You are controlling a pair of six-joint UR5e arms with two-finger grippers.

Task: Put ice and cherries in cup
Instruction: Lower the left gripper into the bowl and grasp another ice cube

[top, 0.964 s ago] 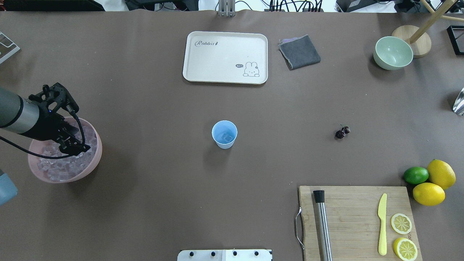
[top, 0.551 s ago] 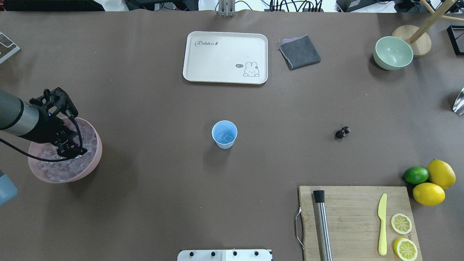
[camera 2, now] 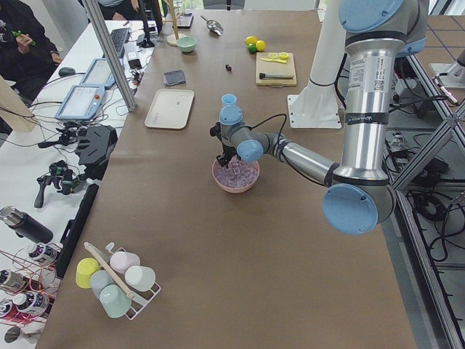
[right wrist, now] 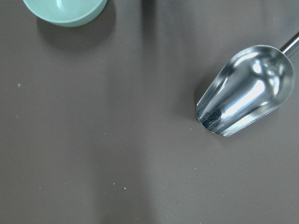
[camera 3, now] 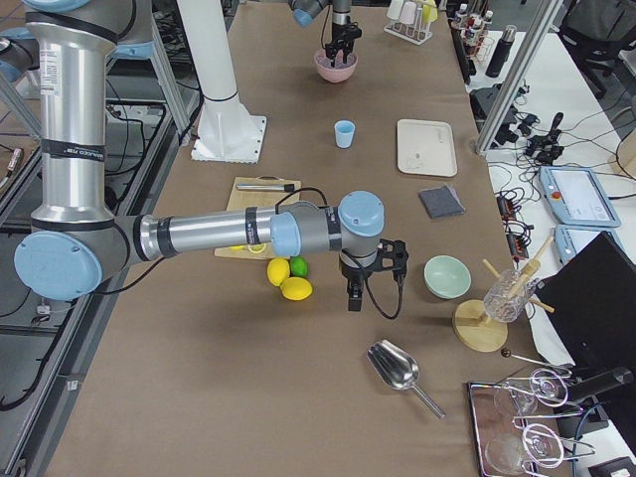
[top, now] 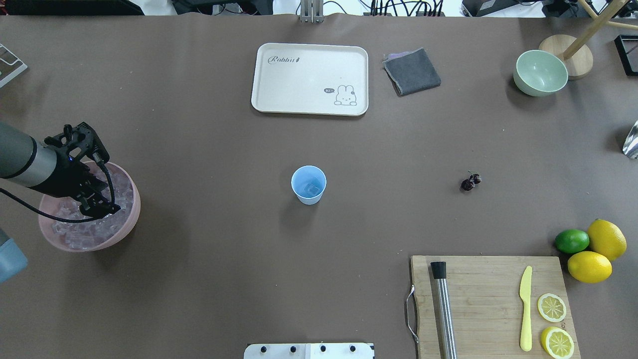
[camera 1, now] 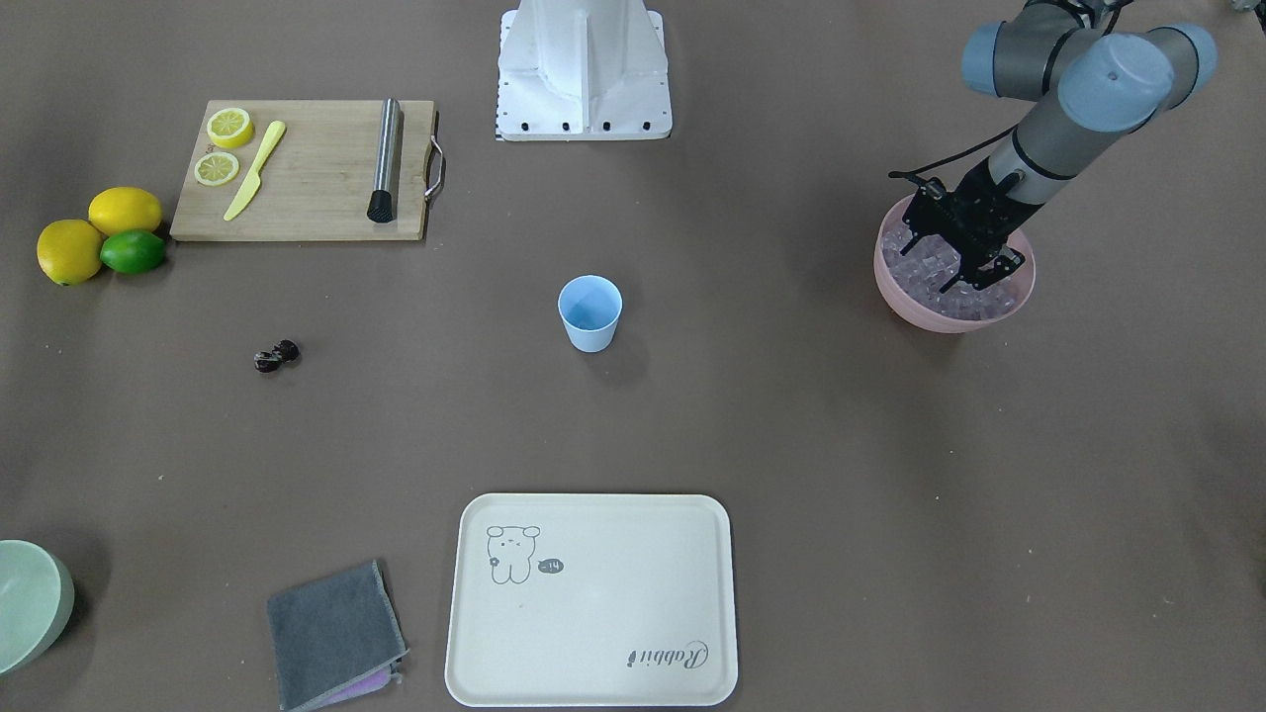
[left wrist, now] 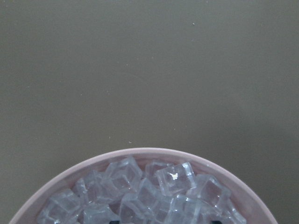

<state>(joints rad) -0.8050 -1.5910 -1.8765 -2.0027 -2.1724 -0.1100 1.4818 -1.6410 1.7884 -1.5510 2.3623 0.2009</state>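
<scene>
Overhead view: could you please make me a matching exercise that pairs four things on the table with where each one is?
Things:
1. cherries
2. cup
3. yellow knife
4. left gripper

Places:
A. lying on the wooden cutting board
B. over the pink bowl of ice
C. at the centre of the table, with an ice cube inside
D. alone on bare tabletop, to the robot's right of the cup

Pairs: 1-D, 2-C, 3-A, 4-B
</scene>
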